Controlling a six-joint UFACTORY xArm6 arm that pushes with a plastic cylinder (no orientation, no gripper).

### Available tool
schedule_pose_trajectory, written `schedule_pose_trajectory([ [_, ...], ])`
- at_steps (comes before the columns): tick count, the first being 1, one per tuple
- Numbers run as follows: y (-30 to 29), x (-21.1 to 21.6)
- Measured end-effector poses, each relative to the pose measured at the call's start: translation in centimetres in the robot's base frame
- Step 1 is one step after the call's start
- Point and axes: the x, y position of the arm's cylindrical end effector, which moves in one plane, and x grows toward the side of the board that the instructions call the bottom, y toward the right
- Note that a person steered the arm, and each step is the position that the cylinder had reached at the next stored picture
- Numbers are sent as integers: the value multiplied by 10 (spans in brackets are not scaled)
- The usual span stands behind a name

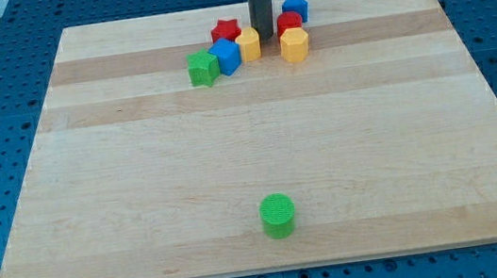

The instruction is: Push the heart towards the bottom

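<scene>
My tip (264, 33) is down in the cluster of blocks near the view's top centre. A small yellow block (248, 43), which looks like the heart, sits just left of the tip, touching or nearly touching it. A yellow hexagon (294, 45) lies just to the tip's lower right, and a red block (288, 23) just to its right. A red star (227, 30) is up-left of the yellow heart. A blue cube (226, 56) touches the heart's lower left, with a green star (203, 69) beside it.
A blue block (295, 6) stands at the top of the cluster, right of the rod. A green cylinder (278, 215) sits alone near the bottom centre of the wooden board (141, 190). A blue pegboard surrounds the board.
</scene>
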Motion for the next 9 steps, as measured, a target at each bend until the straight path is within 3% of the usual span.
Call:
schedule_pose_trajectory([
  [2,0,-6],
  [3,8,-71],
  [4,8,-83],
  [6,79,-82],
  [7,77,-82],
  [8,41,-54],
  [9,-11,11],
])
